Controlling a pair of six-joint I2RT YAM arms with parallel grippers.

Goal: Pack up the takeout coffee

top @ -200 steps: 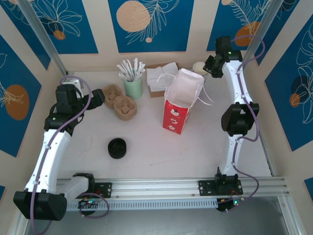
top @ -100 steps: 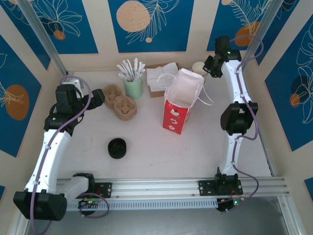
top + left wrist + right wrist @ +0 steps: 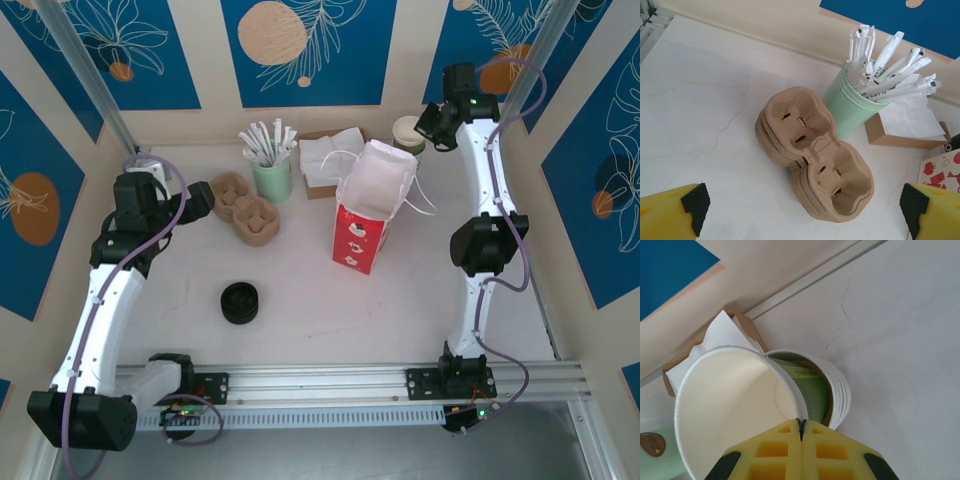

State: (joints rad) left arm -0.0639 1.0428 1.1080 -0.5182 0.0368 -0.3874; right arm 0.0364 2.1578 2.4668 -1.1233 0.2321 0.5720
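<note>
White tabletop (image 3: 330,310), blue-patterned panels on three sides

Top view: right gripper (image 3: 424,127) at the far right corner, raised a little from where it sat a second ago. A cream-rimmed paper cup (image 3: 406,129) is right at its fingertips. Open red-and-white bag (image 3: 372,205) stands to that gripper's left and nearer the arm bases, apart from it. Low stack of black lids (image 3: 240,302) lies well off toward the left arm. No change at the left gripper (image 3: 208,198), beside the pulp cup carriers (image 3: 250,215)

Left wrist view: jaws spread wide with nothing between them. Carriers lie just ahead, green straw holder (image 3: 852,107) beyond

Right wrist view: fingers (image 3: 775,450) have gone from part-open to pinched flat on the cup's wall, the rim running into the seam between them. Cup is lidless, tilted, and sits above the remaining cup stack (image 3: 832,390) under the fingertips

Judgement: the top cup is being separated. The takeout coffee's cup is in hand but has no lid, so bagging is several steps away
</note>
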